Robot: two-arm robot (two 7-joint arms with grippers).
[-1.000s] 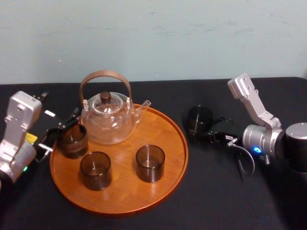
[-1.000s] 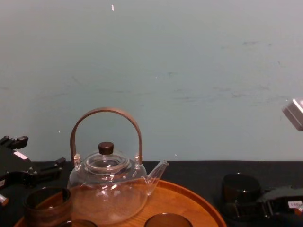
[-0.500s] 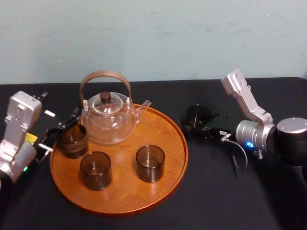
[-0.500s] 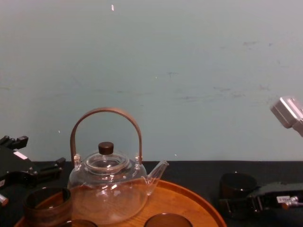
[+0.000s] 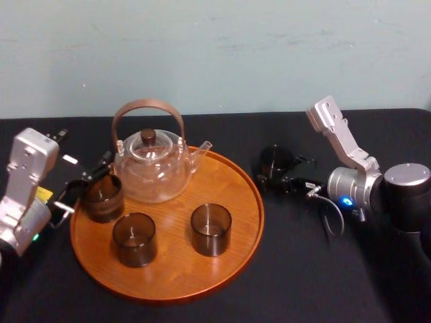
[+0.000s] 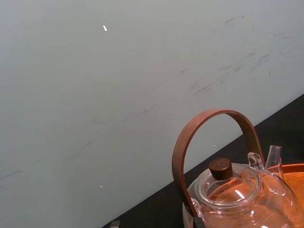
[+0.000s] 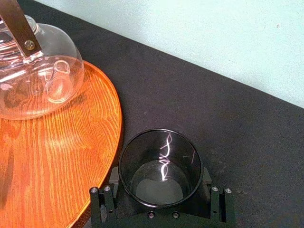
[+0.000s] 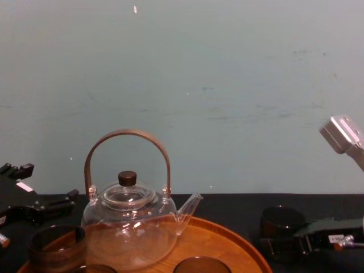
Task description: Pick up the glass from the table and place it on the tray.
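Note:
A dark smoky glass [image 5: 276, 161] [image 7: 161, 166] [image 8: 281, 220] sits between the fingers of my right gripper [image 5: 273, 172] [image 7: 161, 197], which is open. Glass and gripper are over the black table, just off the right rim of the round orange-brown tray [image 5: 232, 182] [image 7: 57, 142] [image 8: 227, 239]. Whether the glass touches the table I cannot tell. My left gripper [image 5: 87, 183] rests open at the tray's left edge, beside another dark glass [image 5: 102, 196].
On the tray stand a clear glass teapot [image 5: 151, 165] [image 6: 237, 190] [image 8: 128, 222] with a brown hoop handle and two more dark glasses [image 5: 135, 239] [image 5: 211, 229]. The tray's right half holds one of these glasses. A light blue wall stands behind the table.
My right gripper has moved the glass a little to the left, closer to the tray's rim. The left arm and the things on the tray have not moved.

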